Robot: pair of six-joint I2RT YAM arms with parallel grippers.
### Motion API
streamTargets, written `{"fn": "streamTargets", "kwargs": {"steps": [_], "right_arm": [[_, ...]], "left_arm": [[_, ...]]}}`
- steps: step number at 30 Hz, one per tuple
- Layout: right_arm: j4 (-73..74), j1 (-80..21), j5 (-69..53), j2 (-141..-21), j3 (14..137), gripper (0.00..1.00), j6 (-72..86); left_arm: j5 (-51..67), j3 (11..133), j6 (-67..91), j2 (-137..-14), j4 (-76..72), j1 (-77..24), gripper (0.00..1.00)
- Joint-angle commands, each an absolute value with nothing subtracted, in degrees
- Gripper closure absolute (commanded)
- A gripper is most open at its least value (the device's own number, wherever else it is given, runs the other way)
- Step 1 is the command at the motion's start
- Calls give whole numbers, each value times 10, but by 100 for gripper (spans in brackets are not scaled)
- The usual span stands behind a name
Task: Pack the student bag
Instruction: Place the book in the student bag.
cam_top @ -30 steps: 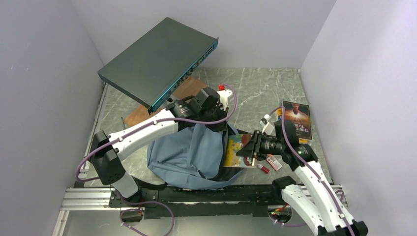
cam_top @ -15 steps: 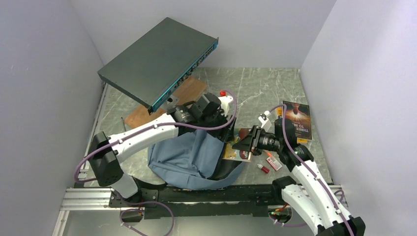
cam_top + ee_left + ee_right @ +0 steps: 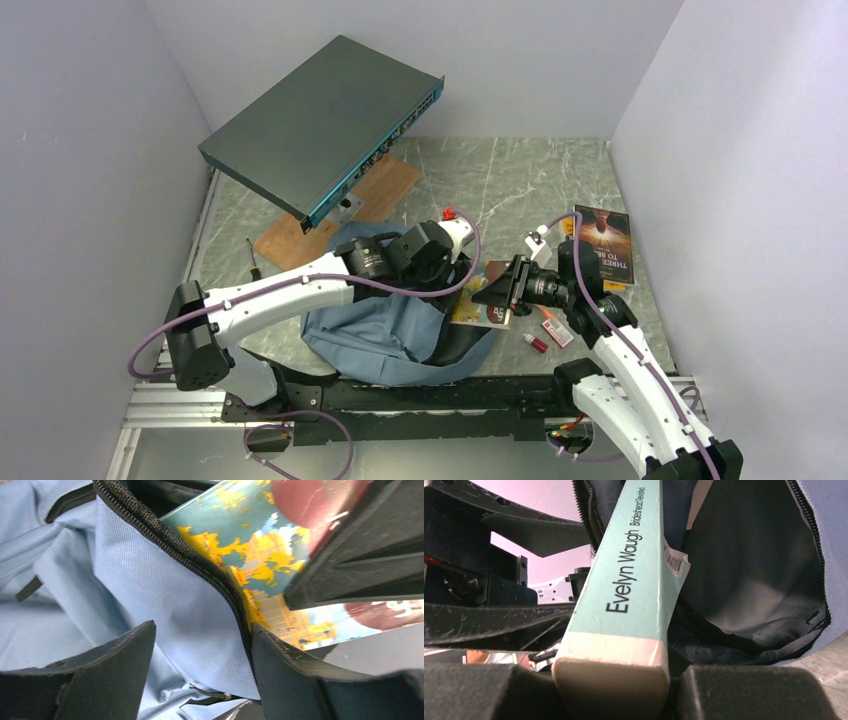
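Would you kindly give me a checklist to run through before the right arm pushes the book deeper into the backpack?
1. Grip of the right end effector on the book: ok, clamped on its near end.
2. Book's far end past the zip edge of the backpack: ok.
3. Opening held wide: not ok; the left end effector is open, straddling the fabric without gripping it.
4. Space between the two end effectors: not ok; they crowd each other at the opening.
5. Free room deeper inside: cannot tell; the interior is dark.
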State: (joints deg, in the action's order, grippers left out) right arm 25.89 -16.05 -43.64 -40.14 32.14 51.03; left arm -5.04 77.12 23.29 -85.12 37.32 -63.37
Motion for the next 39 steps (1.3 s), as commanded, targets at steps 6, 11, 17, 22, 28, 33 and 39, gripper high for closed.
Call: {"fn": "streamTargets", "kwargs": {"steps": [6,11,17,22,28,33,39], "right_arm": [[175,-163,-474,-389,348,100,516],[165,-162,-474,-389,347,100,519],[151,-163,-474,-393,338,100,527],[147,-163,-476,-400,340,100,529],[168,-163,-474,-403,335,100,518],[239,-163,-436,-397,346,100,478],[226,-188,-419,-409,322,100,495]], "left_arm": [[-138,807,207,-859,421,-635,63],[-91,807,197,-860,398,-635,57],[-71,814,207,-883,400,-635,36],[-78,806,206,-883,398,-635,39],[-151,820,186,-878,438,-635,91],[-219,788,162,-796,406,-635,100],[-211,771,156,-719,369,-635,100]]}}
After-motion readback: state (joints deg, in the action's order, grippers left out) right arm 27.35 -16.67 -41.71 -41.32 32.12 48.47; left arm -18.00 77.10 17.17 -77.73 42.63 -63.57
